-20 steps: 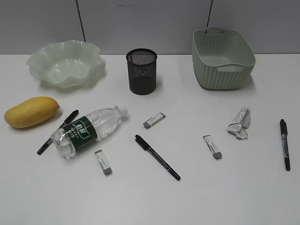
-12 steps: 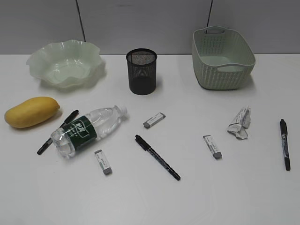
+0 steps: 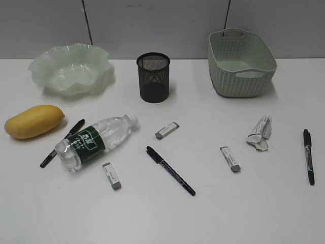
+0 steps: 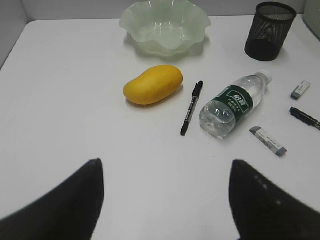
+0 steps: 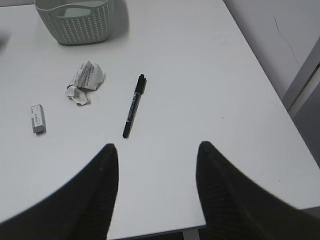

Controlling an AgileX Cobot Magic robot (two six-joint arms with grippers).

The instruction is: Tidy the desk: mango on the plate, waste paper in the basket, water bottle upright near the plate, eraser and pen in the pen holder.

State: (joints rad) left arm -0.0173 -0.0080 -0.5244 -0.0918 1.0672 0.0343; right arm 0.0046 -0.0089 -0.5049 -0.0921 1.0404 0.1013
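— Where did you have the grippers, and why was nothing held?

— Your left gripper [image 4: 165, 200] hung with its dark fingers [image 4: 75, 200] spread wide and empty above the near-left part of the plain white desk [image 3: 254, 213]; your right gripper [image 5: 157, 190] stood partly spread, also empty, over the near-right corner. I'd judge no item had been sorted yet.

— And the task's things?

— The smooth yellow-orange mango [image 3: 34, 121] lay near the left edge, in front of the pale green wavy-rimmed plate [image 3: 71, 68]. The clear water bottle with its dark green label [image 3: 96, 141] lay on its side beside a black pen [image 4: 191, 107]. The crumpled white waste paper [image 5: 84, 82] sat in front of the pale green woven basket [image 3: 241, 62]. The black wire-mesh pen holder [image 3: 153, 77] stood empty at the far middle; three grey-and-white erasers [image 3: 111, 176] and two more pens lay loose.

— The room?

— A grey panelled wall rose behind the far edge.
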